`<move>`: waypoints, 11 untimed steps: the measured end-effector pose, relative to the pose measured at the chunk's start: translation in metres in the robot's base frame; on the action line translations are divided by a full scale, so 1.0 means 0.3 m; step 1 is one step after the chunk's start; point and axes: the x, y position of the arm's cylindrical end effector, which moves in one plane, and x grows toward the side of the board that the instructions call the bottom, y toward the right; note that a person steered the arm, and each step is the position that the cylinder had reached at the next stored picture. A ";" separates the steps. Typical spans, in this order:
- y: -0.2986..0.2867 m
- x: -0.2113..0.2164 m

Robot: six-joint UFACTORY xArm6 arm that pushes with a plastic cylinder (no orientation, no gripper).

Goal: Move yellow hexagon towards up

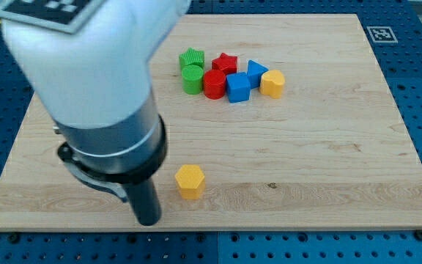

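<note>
The yellow hexagon lies low on the wooden board, left of the middle. My tip rests on the board just to the hexagon's lower left, a short gap away and not touching it. The arm's large white and grey body covers the view's upper left.
A cluster of blocks sits near the view's top: a green star-like block, a green cylinder, a red star, a red cylinder, a blue cube, a blue triangular block and a second yellow block.
</note>
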 end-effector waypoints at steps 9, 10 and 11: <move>0.160 -0.131; 0.073 -0.131; 0.062 -0.149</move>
